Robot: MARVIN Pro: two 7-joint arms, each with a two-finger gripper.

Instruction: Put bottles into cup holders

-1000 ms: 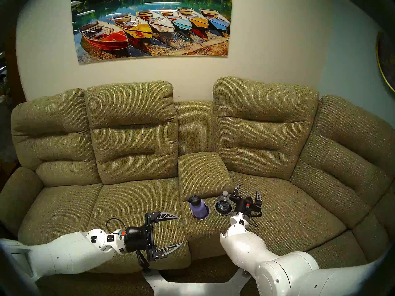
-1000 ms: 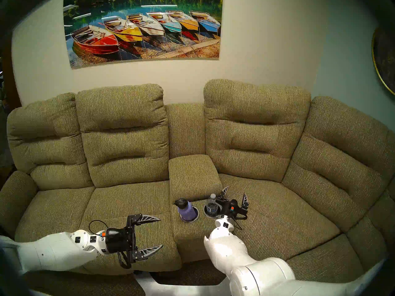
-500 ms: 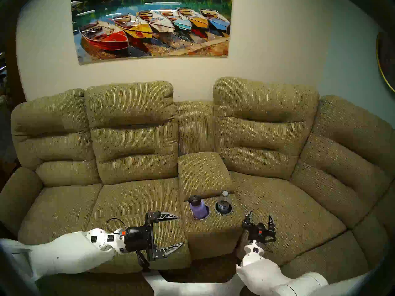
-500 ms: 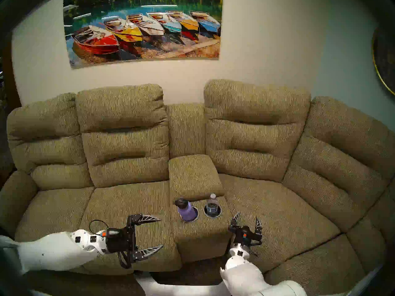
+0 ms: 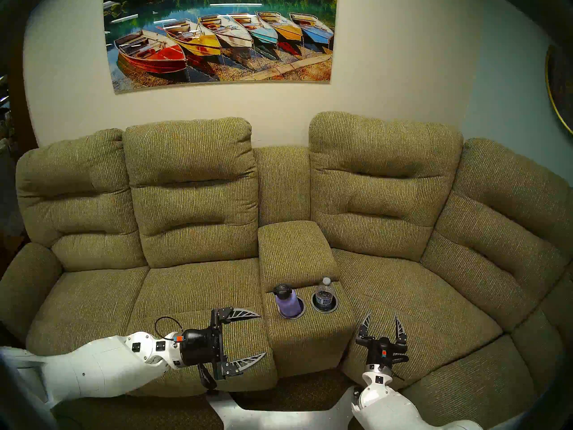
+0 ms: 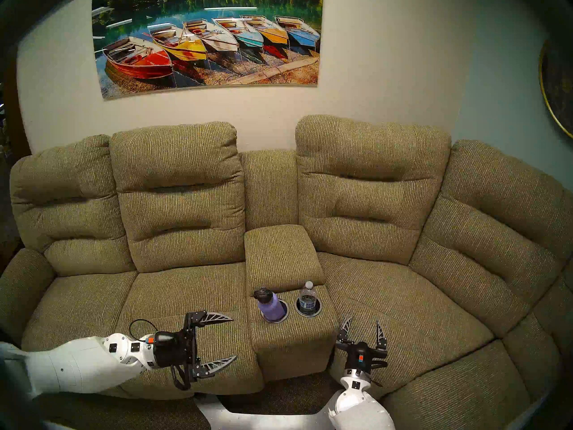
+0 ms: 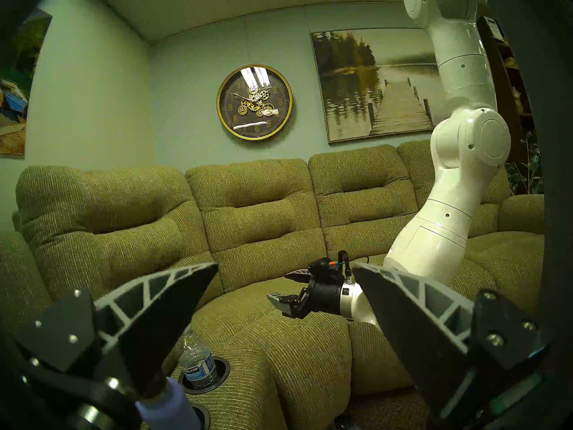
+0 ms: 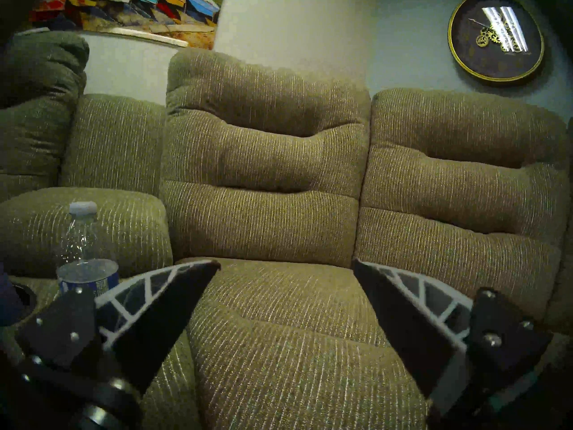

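The left finger (image 7: pixel 148 336) hides most of the flask (image 7: pixel 169 404) at 7 o'clock. Holders hide both bottles' bases.

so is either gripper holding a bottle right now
No. Left gripper and right gripper are both open and empty, clear of the two bottles.

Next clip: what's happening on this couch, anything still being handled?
Nothing is held right now. The lavender flask stands in the left cup holder of the sofa's centre console, leaning a little, and the clear water bottle stands in the right cup holder. The left pincer hangs open over the seat left of the console; the right pincer is open and empty over the seat to the right. Both bottles look placed.
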